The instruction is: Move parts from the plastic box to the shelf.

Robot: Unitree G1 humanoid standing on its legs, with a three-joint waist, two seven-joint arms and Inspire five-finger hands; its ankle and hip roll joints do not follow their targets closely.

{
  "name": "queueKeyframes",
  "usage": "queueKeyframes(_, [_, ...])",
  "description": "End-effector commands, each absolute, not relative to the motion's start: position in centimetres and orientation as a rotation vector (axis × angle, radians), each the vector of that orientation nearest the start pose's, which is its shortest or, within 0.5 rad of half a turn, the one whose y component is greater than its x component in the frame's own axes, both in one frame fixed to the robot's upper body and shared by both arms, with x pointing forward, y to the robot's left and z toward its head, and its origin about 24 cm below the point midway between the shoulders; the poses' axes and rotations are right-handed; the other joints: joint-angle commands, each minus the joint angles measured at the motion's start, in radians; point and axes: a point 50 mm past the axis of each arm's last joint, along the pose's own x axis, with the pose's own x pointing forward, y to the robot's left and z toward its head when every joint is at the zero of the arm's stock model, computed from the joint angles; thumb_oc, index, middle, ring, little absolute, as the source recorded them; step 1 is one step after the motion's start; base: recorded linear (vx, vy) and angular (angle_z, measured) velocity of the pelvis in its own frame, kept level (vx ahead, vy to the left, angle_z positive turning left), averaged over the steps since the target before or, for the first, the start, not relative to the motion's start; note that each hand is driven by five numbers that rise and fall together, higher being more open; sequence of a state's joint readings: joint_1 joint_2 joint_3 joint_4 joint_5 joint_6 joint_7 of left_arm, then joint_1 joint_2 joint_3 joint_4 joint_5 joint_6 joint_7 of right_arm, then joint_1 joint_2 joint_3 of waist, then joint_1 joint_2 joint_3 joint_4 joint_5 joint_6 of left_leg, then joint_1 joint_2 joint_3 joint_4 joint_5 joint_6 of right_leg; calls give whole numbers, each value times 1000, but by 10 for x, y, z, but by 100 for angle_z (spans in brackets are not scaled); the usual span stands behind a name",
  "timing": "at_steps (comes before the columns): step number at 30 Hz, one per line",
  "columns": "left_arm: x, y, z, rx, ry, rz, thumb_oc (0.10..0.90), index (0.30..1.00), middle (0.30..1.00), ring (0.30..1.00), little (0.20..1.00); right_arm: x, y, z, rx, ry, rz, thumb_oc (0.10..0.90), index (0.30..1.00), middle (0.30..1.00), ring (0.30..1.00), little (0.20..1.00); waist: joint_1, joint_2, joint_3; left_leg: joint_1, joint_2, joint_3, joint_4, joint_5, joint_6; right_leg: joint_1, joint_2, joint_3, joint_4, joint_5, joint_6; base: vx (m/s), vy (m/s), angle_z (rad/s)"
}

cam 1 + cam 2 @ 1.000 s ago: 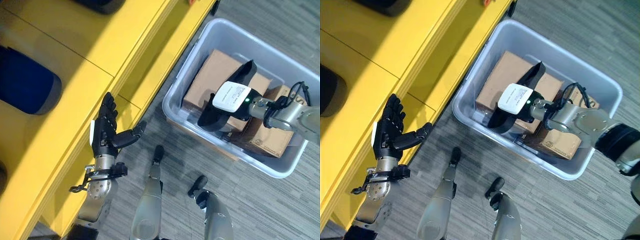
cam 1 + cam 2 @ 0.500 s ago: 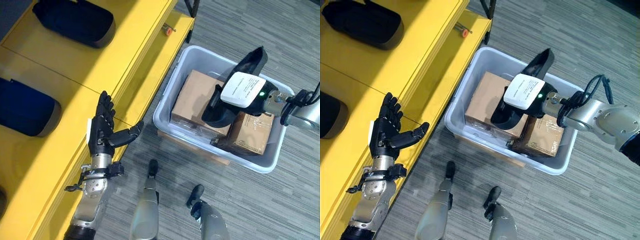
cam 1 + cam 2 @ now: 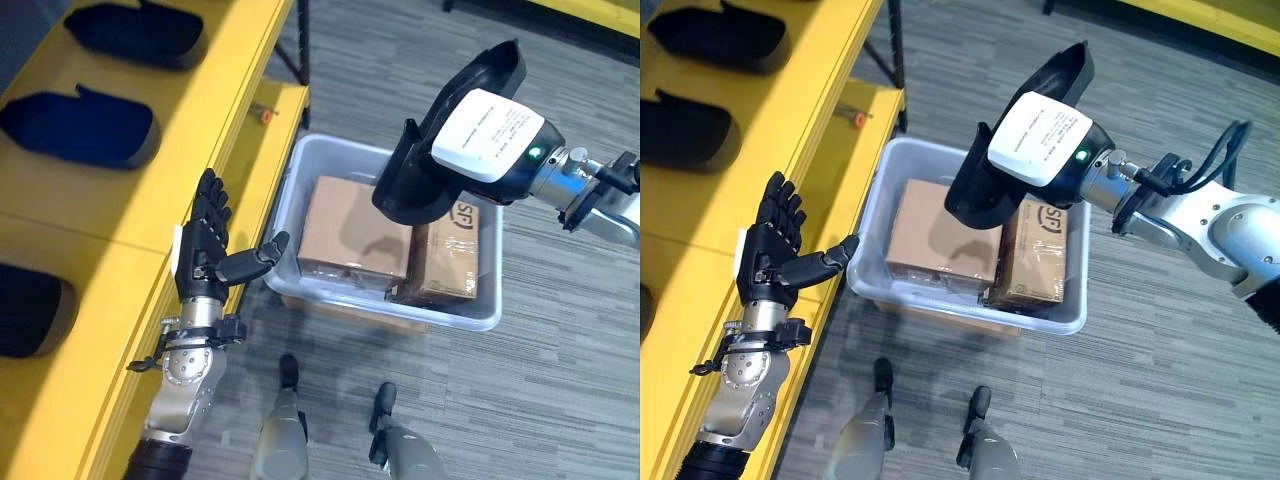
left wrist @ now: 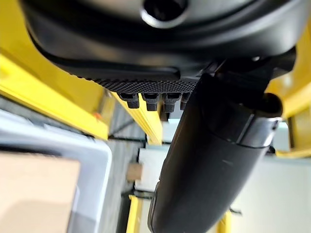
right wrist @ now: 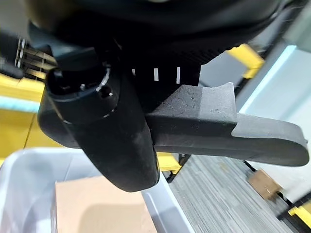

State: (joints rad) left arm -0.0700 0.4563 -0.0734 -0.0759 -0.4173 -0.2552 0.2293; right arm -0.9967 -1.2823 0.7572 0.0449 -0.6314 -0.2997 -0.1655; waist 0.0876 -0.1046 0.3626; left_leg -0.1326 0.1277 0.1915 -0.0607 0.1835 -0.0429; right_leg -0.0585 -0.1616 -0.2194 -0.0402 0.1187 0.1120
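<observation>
Your right hand (image 3: 490,140) is raised above the plastic box (image 3: 300,185), at about 1 o'clock in the head view, and it has a black moulded part (image 5: 228,128) in its grasp: in the right wrist view the thumb (image 5: 112,141) curls across one side of the part while the fingers sit behind it. The part's long end juts out past the hand. Below it, the box holds two cardboard cartons (image 3: 350,235). Your left hand (image 3: 205,255) is at 9 o'clock by the yellow shelf (image 3: 130,210), fingers straight and spread, holding nothing. Dark parts (image 3: 85,130) lie on the shelf at 10 o'clock.
</observation>
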Motion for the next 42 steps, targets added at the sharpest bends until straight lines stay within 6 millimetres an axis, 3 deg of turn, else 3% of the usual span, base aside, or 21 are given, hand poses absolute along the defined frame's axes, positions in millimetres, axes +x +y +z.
queueKeyframes(1, [259,207,134,91,-504,37,900,1000,1000,1000,1000,308,-184,301,-1712,-1012,83,400,300,300,300,300,-9,-25,-206,57,59,25,-17,-73,-44,95,-11,-36,41,-127,61,86,44,-42])
queueKeyframes(7, [260,201,139,159,-539,9,900,1000,1000,1000,1000,310,-191,296,-1534,-988,31,400,300,300,300,300,-33,-17,-239,111,63,64,-17,-96,-41,119,-15,-1,34,-125,64,53,27,-33])
queueKeyframes(13, [263,198,158,384,-644,19,900,1000,1000,1000,1000,315,-201,289,-1403,-941,-10,400,300,300,300,300,-49,-10,-262,142,64,76,-17,-112,-39,138,-16,23,27,-130,62,36,11,-11])
queueKeyframes(22, [262,188,177,721,-808,49,900,1000,1000,1000,1000,311,-219,275,-1333,-882,-37,400,300,300,300,300,-69,-20,-289,158,64,60,-23,-117,-43,173,-14,12,3,-132,63,4,2,1])
queueKeyframes(27, [263,182,186,843,-888,44,900,1000,1000,1000,1000,310,-218,269,-1303,-877,-25,400,300,300,300,300,-73,-25,-297,159,62,56,-25,-120,-42,175,-14,20,-10,-122,63,0,0,0])
queueKeyframes(42, [270,157,189,926,-974,-41,900,1000,1000,1000,1000,313,-198,272,-1266,-941,21,400,300,300,300,300,-90,-28,-302,162,59,47,-26,-122,-41,179,-17,32,-22,-112,60,0,0,0])
